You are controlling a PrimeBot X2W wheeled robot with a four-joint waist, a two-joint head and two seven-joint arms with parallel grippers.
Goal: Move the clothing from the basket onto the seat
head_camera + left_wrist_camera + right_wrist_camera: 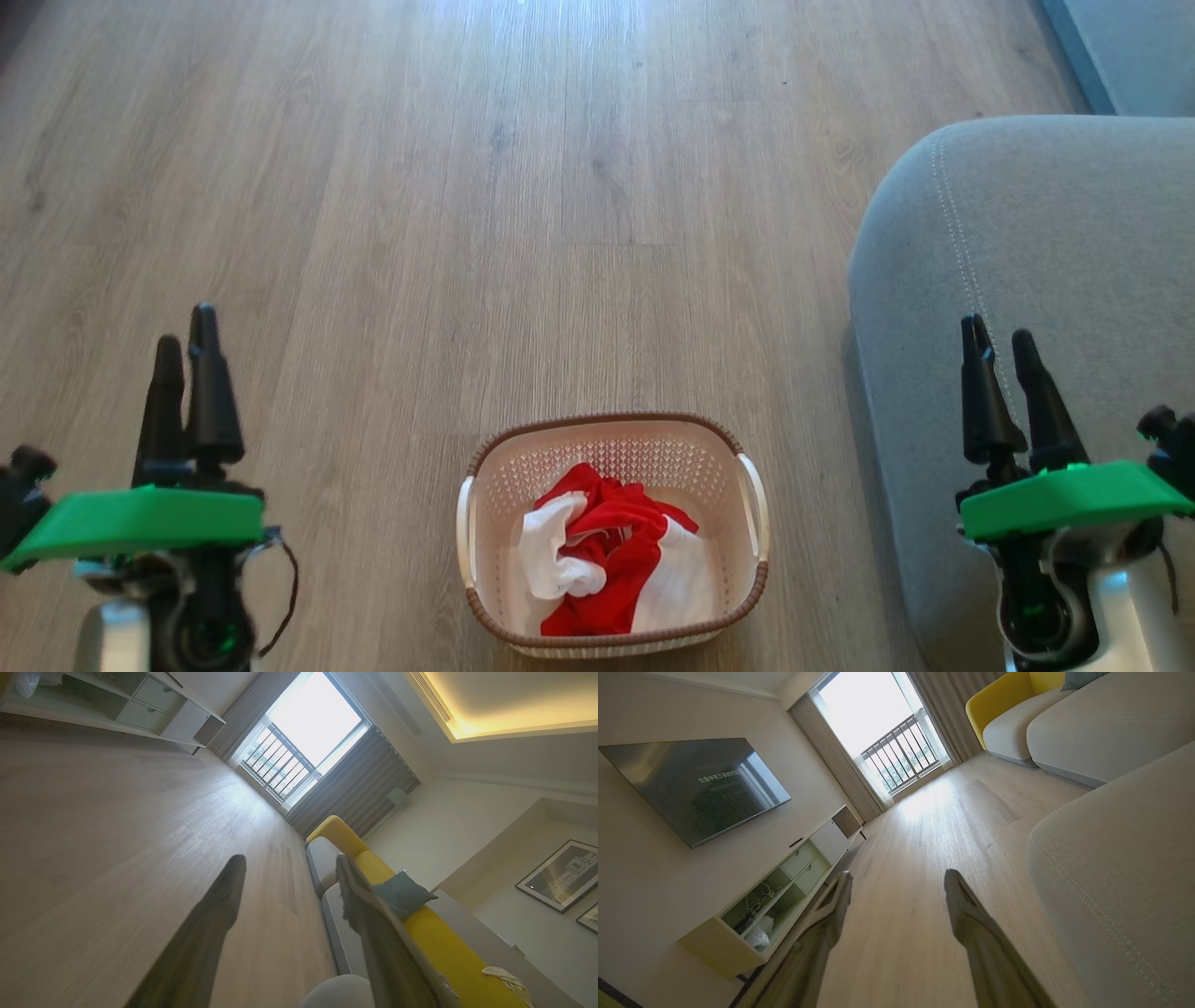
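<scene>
The cream basket (pixel 485 597) with a brown rim and white handles stands on the wood floor at the bottom centre of the head view. Inside it lies the clothing (pixel 611 560), bunched red fabric with white panels. The grey seat (pixel 1055 243) with its rounded corner and light stitching is to the right of the basket. My left gripper (pixel 187 345) hovers open at the lower left, well left of the basket, empty (pixel 289 868). My right gripper (pixel 999 345) is open over the seat's near edge, with nothing between its fingers (pixel 899 882).
Wood floor (pixel 523 205) stretches ahead of the basket. A white TV cabinet (pixel 794 877) and a wall screen (pixel 696 784) line one wall. A yellow-backed sofa (pixel 420 924) with a grey cushion runs toward the window (pixel 887 732).
</scene>
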